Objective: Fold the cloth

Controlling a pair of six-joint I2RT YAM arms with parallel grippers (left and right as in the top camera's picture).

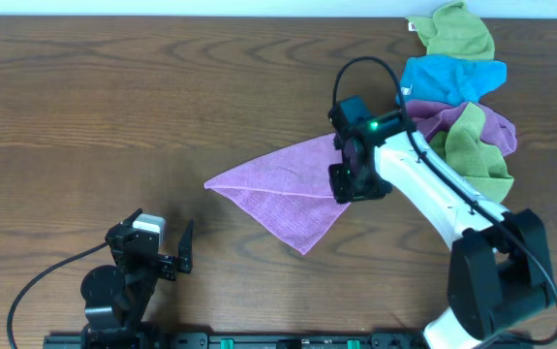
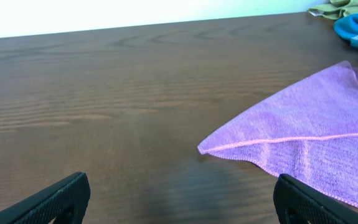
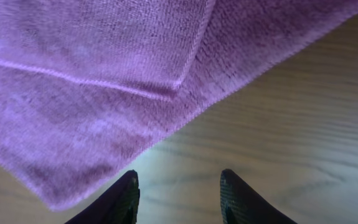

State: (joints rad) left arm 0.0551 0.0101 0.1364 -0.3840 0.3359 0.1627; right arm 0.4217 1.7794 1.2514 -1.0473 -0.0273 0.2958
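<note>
Right gripper [image 3: 179, 191] sits over the cloth's [image 1: 278, 189] right edge, fingers spread apart, gripping nothing. I see the cloth lying flat as a triangle on the table [image 1: 113, 97]. Overhead, the gripper covers its right corner.

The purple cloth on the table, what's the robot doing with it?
The robot is folding it. The purple cloth lies on the table as a triangle, with one layer doubled over another. The right gripper hovers over the cloth's right end, open and holding nothing. The left gripper sits near the front edge, open too, away from the cloth. A pile of other cloths sits in the far right corner.
</note>
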